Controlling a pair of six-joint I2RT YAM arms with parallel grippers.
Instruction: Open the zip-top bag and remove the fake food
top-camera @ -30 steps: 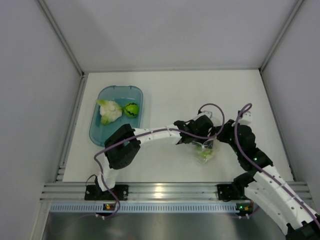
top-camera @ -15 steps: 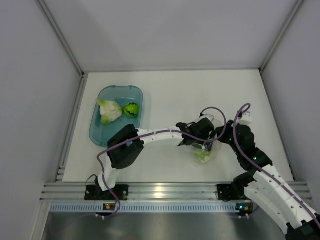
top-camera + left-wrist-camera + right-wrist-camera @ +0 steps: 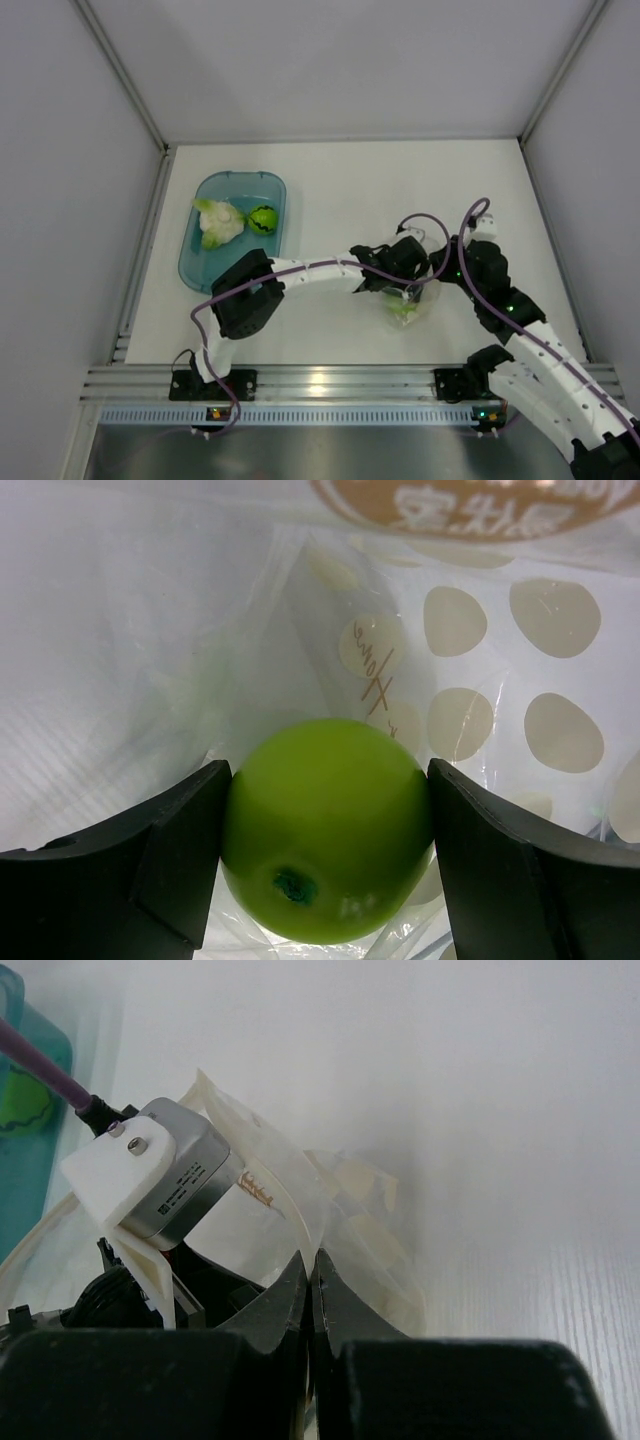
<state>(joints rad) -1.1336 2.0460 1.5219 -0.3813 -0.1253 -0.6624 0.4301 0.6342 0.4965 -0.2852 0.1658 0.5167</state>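
Note:
The clear dotted zip-top bag (image 3: 415, 303) lies right of the table's middle. My left gripper (image 3: 404, 290) is inside its mouth. In the left wrist view the gripper (image 3: 328, 850) is shut on the plain lime-green ball (image 3: 328, 825), with dotted plastic (image 3: 560, 730) behind. My right gripper (image 3: 310, 1265) is shut on the bag's top edge (image 3: 285, 1200) and shows in the top view (image 3: 445, 268) beside the bag. The white-and-green leafy lump (image 3: 218, 224) and the dark-striped green ball (image 3: 263, 219) lie in the teal tub (image 3: 200, 272).
The teal tub stands at the left of the table, and its corner shows in the right wrist view (image 3: 25, 1080). Grey walls (image 3: 80, 200) close in both sides and the back. A metal rail (image 3: 320, 385) runs along the near edge.
My left gripper has pushed a little deeper into the bag. My right gripper has stayed in place, still holding the bag's edge. The food in the tub has not moved.

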